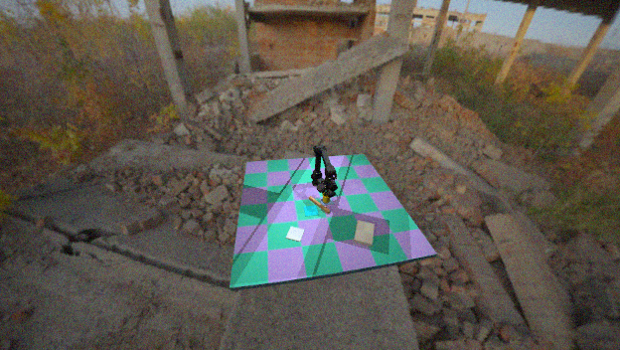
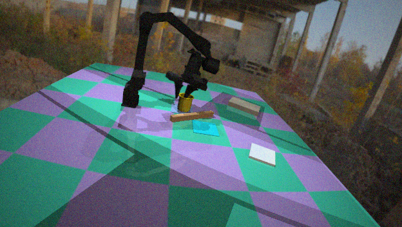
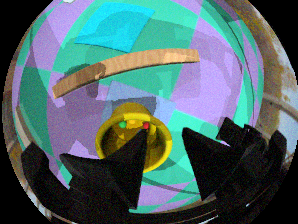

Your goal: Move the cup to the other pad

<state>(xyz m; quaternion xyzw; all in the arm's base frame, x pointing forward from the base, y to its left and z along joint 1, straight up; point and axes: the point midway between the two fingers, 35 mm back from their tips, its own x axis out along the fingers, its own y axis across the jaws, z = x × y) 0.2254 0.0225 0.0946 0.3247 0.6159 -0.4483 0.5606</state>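
1 wooden bar (image 1: pixel 319 205) (image 2: pixel 192 116) (image 3: pixel 125 68) separates cup (image 1: pixel 326 198) (image 2: pixel 185 102) (image 3: pixel 104 137) from cyan pad (image 1: pixel 311 211) (image 2: pixel 205 128) (image 3: pixel 116 25); gripper (image 1: pixel 327 196) (image 2: pixel 181 97) (image 3: pixel 164 132) partly spread, pinching nothing.

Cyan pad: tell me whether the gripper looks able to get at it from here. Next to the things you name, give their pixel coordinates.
Probably yes, from above. The wooden bar (image 1: pixel 319 205) (image 2: pixel 192 116) (image 3: pixel 125 70) lies between the cup (image 1: pixel 326 198) (image 2: pixel 185 103) (image 3: pixel 162 137) and the cyan pad (image 1: pixel 311 211) (image 2: pixel 205 128) (image 3: pixel 117 25), so the gripper (image 2: pixel 181 97) (image 3: pixel 164 132) would likely need to lift over it; nothing stands on the pad.
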